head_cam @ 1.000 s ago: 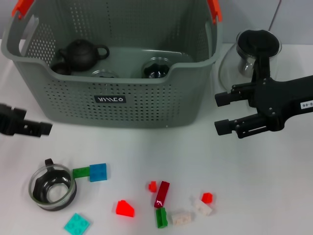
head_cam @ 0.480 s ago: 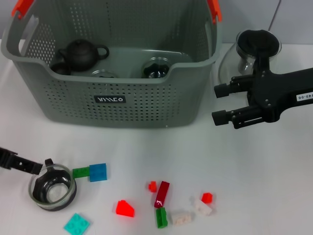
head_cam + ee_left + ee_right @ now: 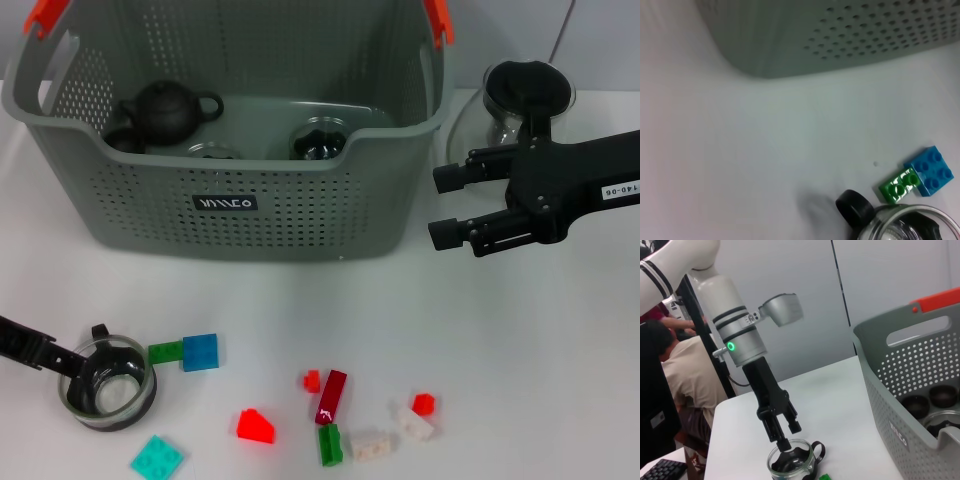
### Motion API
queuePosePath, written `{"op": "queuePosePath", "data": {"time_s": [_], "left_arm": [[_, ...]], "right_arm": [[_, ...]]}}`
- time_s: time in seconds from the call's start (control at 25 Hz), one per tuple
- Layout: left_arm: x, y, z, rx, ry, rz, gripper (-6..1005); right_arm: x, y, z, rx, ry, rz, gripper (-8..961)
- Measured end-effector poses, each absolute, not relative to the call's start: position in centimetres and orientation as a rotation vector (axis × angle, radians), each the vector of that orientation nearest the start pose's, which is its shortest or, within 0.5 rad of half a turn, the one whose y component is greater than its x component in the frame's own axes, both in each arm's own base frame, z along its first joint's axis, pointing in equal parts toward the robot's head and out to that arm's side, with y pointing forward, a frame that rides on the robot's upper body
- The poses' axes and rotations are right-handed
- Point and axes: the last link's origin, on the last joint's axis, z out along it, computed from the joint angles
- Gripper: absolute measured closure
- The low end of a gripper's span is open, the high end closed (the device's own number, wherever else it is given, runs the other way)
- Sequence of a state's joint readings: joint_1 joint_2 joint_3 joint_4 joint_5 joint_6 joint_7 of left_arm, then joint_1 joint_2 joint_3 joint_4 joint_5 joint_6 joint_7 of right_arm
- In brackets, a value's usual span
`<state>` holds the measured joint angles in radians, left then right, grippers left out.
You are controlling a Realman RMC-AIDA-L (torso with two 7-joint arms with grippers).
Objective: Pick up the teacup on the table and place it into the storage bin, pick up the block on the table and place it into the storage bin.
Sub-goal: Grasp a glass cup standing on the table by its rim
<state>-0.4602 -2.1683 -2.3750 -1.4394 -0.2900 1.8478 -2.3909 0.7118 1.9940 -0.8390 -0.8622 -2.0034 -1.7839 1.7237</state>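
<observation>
Nearest the robot, scattered bricks lie on the white tabletop [image 3: 520, 380]: a teal plate [image 3: 157, 458], a red wedge [image 3: 255, 426], a green brick [image 3: 329, 444] touching the end of a dark red brick [image 3: 331, 395], a small red piece [image 3: 312, 380], and two white bricks [image 3: 371, 445] beside another small red piece [image 3: 424, 404]. Just beyond them on the robot's left stands the teacup [image 3: 105, 383], a clear glass cup with a black handle and dark insert, upright on the tabletop. The left pincer [image 3: 785, 436] is down at the cup's rim with its two fingers parted; in the right wrist view one fingertip dips just inside the rim and the other hangs outside it, and no squeeze on the glass is evident. Just beside the cup on its right lies a green block [image 3: 166, 352] joined to a blue block [image 3: 200, 352].

Farther back, the storage bin [image 3: 230, 205], a grey-green perforated basket with orange-red handle tabs and a small black label, stands on the tabletop. Inside it rest a dark teapot [image 3: 165, 108] and further dark, glassy pieces that cannot be told apart.

To the bin's right, the right pincer [image 3: 440, 205] hangs above the tabletop with its fingers spread wide and nothing between them, tips pointing toward the bin's side wall. Behind it stands a clear glass pot [image 3: 520, 100] with a black lid.
</observation>
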Motion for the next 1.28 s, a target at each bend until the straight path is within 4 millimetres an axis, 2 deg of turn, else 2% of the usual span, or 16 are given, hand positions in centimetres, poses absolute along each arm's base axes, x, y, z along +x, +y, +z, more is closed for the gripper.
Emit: {"op": "queuePosePath", "data": {"time_s": [0.6, 0.8, 1.12, 1.28], "left_arm": [[-29.0, 30.1, 5.5, -2.302, -1.557, 0.428, 170], [-29.1, 30.3, 5.4, -2.298, -1.552, 0.428, 170], [-29.3, 30.6, 5.7, -2.275, -1.54, 0.434, 291], [-29.3, 30.7, 5.7, -2.273, -1.533, 0.436, 458]], "right_arm": [[17.6, 36.1, 4.4, -3.037, 0.489, 0.584, 99], [17.6, 36.2, 4.6, -3.03, 0.488, 0.589, 99], [17.6, 36.3, 4.7, -3.022, 0.485, 0.595, 98], [17.6, 36.3, 5.0, -3.015, 0.487, 0.611, 98]]}}
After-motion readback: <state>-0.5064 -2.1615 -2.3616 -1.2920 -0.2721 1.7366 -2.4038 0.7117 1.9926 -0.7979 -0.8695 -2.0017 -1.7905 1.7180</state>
